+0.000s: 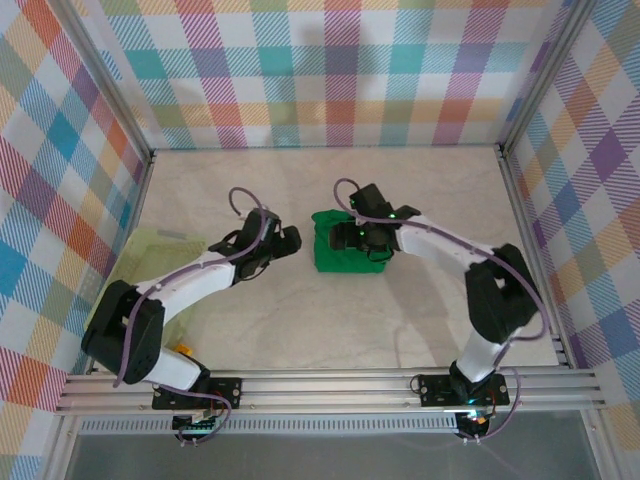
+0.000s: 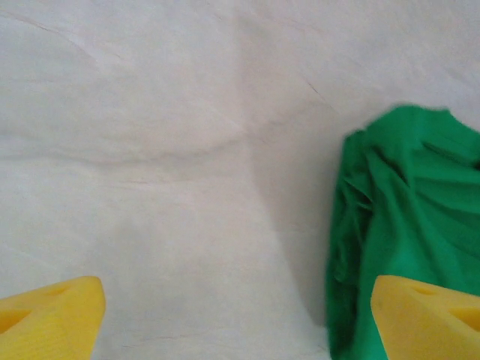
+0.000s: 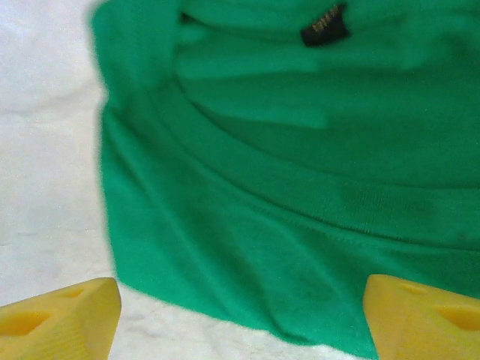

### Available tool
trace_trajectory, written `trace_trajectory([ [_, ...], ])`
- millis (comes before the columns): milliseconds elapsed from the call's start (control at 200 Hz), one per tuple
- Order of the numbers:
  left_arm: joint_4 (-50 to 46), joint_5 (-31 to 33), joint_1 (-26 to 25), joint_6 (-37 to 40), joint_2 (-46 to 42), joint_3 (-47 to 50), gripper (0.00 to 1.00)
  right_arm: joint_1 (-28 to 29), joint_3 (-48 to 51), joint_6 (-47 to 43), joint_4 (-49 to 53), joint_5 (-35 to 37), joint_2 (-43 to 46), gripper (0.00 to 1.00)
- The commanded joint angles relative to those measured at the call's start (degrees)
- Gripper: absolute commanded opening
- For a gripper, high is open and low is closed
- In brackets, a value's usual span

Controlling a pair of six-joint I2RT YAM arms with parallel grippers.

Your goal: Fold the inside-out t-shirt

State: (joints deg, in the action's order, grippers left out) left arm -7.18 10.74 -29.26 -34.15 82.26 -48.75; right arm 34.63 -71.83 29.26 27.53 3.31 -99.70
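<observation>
Pale marbled worktop (image 1: 400,320), plaid walls (image 1: 350,70) | green t-shirt (image 1: 335,260) bunched at worktop's middle, black label (image 3: 324,25) showing | left jaws wide apart, empty, beside shirt, toward left edge | right jaws wide apart, empty, over shirt

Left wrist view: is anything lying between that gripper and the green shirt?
Nothing visible does. Bare table lies in front of the open left gripper, and the t-shirt shows behind one of its fingers.

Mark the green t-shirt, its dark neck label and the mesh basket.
green t-shirt (image 1: 340,262), top external view, near edge of the cloth.
neck label (image 3: 324,25), right wrist view, middle of the tag.
mesh basket (image 1: 150,246), top external view, far wall.
</observation>
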Motion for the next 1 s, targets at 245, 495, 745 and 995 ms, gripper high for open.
trace_trajectory([
  [245,-1.11,4.74,4.15,-0.13,-13.29,3.93,0.97,-5.65,-16.07,1.94,13.87,14.07,-17.83,0.87],
  [495,-2.8,5.26,6.87,1.6,-19.41,5.6,1.0,-18.15,-32.34,-12.63,19.22,11.64,-26.61,0.88],
  [745,-5.86,7.27,8.86,3.26,-24.83,6.48,1.0,-26.82,-52.62,-26.61,26.46,9.67,-39.58,0.88],
  [995,-8.28,9.03,9.88,4.95,-27.3,6.11,1.0,-32.07,-58.82,-38.36,24.79,10.91,-43.11,0.88],
])
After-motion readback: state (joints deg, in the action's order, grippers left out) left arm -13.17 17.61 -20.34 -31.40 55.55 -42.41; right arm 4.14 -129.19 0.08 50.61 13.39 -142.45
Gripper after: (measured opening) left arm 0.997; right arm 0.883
